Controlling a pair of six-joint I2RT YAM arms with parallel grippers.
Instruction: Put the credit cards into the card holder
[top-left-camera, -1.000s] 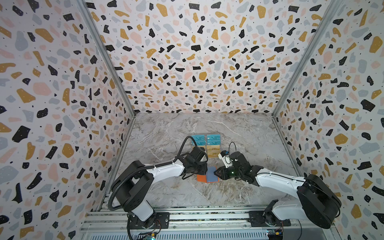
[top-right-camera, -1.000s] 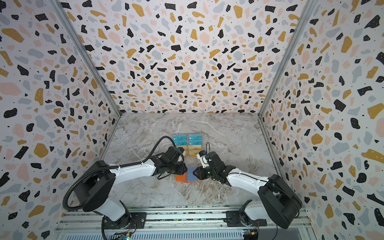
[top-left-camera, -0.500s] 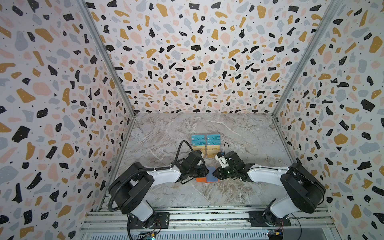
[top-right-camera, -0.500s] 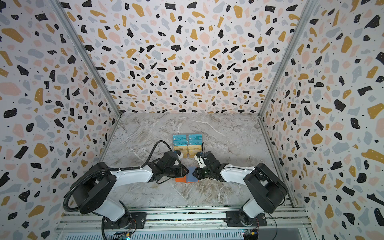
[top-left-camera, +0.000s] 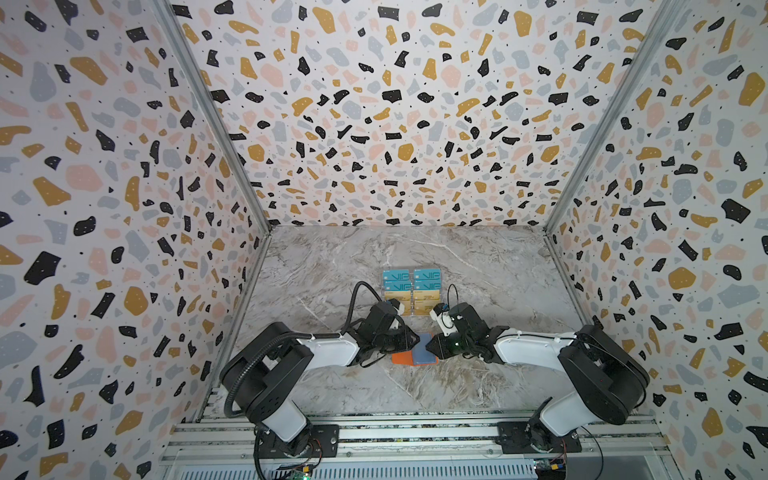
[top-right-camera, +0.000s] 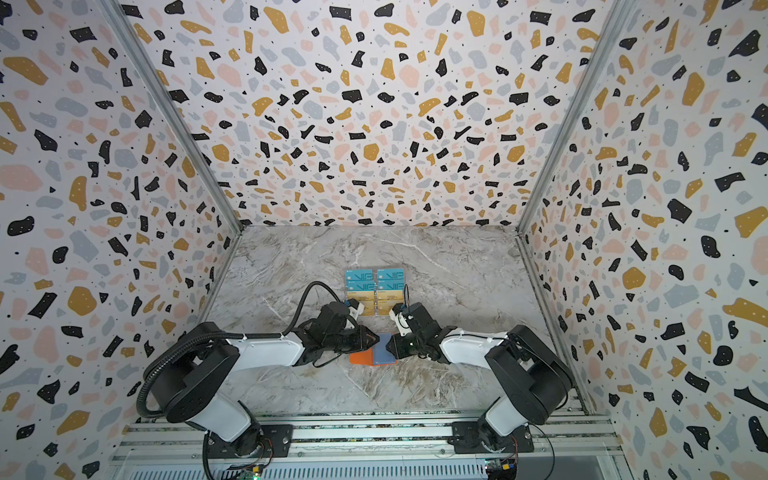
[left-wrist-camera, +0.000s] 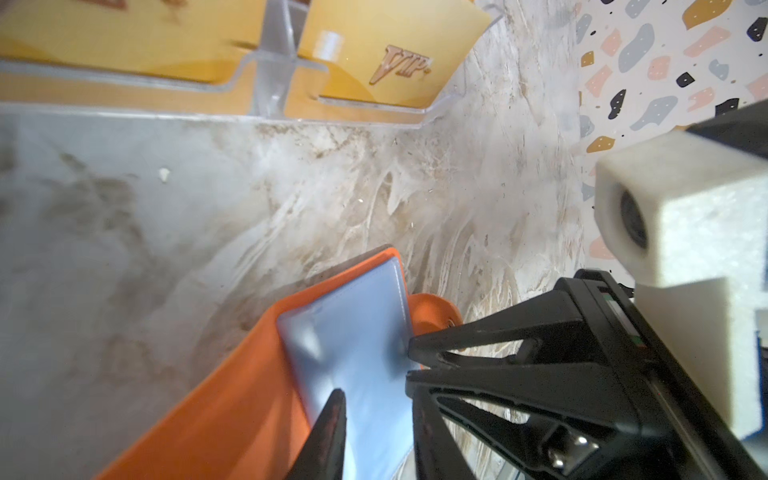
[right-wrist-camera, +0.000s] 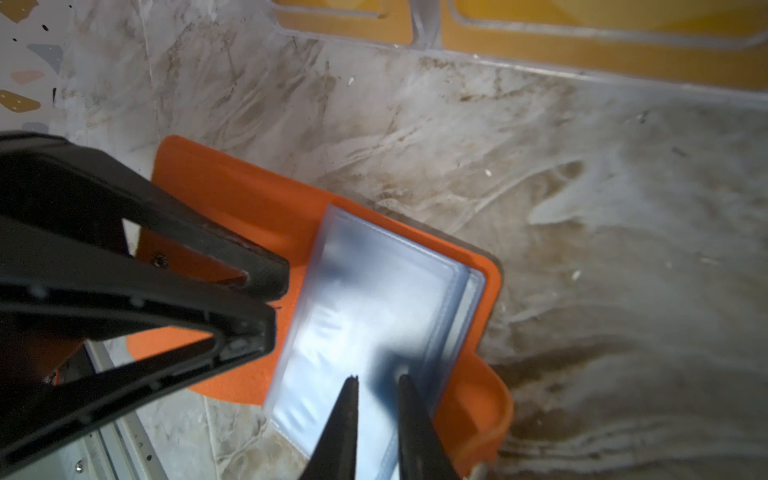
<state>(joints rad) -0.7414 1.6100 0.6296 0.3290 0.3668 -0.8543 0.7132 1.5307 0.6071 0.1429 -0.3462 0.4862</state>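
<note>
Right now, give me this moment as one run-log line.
card holder: open | left gripper: at orange cover | right gripper: at blue sleeves, grip unclear | credit cards: in clear stand

Card holder (top-left-camera: 419, 355) on table (top-left-camera: 332, 270), before stand (top-left-camera: 412, 296) (credit cards (top-left-camera: 427, 286) in its tiers); left gripper (top-left-camera: 416, 341) leftward, right gripper (top-left-camera: 428, 344) rightward.
</note>
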